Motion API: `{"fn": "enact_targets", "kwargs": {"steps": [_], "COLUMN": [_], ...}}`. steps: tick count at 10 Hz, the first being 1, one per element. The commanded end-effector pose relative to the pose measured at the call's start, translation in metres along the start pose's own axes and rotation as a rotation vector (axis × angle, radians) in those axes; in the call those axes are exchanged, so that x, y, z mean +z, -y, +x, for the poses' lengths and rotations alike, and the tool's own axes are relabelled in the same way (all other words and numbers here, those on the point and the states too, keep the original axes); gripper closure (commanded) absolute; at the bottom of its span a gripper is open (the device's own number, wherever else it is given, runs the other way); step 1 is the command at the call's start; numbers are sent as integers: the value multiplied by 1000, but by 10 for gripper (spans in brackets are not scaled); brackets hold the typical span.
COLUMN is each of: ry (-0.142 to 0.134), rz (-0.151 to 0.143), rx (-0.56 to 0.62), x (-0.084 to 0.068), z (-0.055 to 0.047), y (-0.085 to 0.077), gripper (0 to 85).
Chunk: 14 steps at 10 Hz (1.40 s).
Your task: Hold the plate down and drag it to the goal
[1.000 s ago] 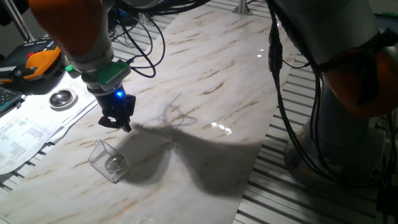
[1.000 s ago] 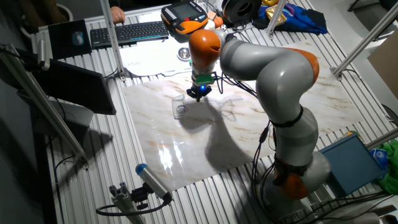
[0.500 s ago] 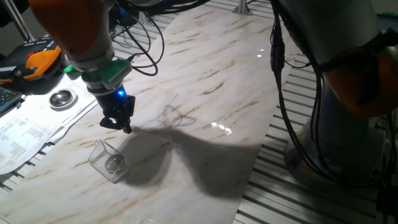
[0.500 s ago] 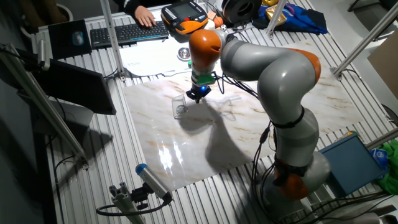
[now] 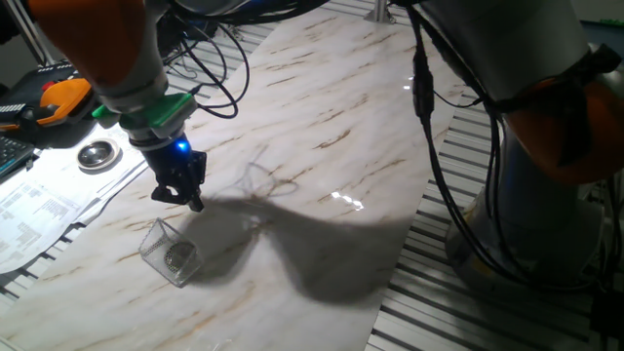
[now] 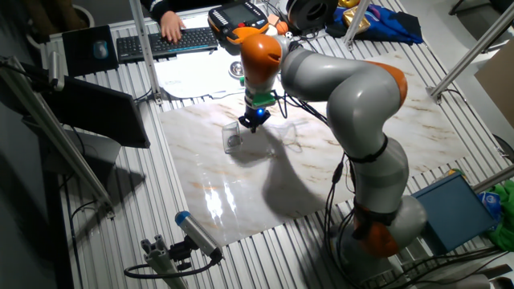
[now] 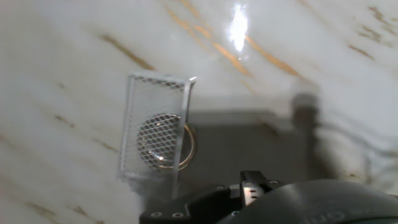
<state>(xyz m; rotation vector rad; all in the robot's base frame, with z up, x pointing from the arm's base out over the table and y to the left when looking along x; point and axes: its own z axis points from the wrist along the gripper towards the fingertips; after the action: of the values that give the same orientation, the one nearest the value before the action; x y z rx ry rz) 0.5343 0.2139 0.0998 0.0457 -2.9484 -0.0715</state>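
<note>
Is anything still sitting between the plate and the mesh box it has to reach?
Nothing visible does. The plate already lies inside the mesh box, seen through its wire wall. The gripper hangs above and beside the box, apart from it.

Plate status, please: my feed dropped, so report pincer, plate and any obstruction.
Pincer above the marble, off the plate, holding nothing; fully shut. Plate sits inside the mesh box. Nothing between them.

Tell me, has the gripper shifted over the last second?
Barely. The gripper has turned slightly in place, still beside the mesh box holding the plate.
</note>
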Motion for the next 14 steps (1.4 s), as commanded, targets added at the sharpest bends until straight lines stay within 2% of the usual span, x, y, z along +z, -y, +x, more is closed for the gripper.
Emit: {"fn": "enact_targets", "kwargs": {"steps": [1, 2, 3, 4, 5, 6, 9, 10, 14], "ry": [-10, -34, -46, -45, -55, -82, -77, -65, -64], "rz": [0, 2, -11, -7, 13, 11, 28, 28, 23], "rx": [0, -9, -13, -17, -23, -29, -56, -56, -46], "x": [-1, -1, -2, -3, -4, -4, -5, -5, -6], "z": [-1, -2, -1, -2, -4, -4, -4, -4, -4], "y": [-2, -4, -6, -7, -8, -8, -11, -12, -15], "gripper": [850, 850, 850, 850, 850, 850, 850, 850, 850]}}
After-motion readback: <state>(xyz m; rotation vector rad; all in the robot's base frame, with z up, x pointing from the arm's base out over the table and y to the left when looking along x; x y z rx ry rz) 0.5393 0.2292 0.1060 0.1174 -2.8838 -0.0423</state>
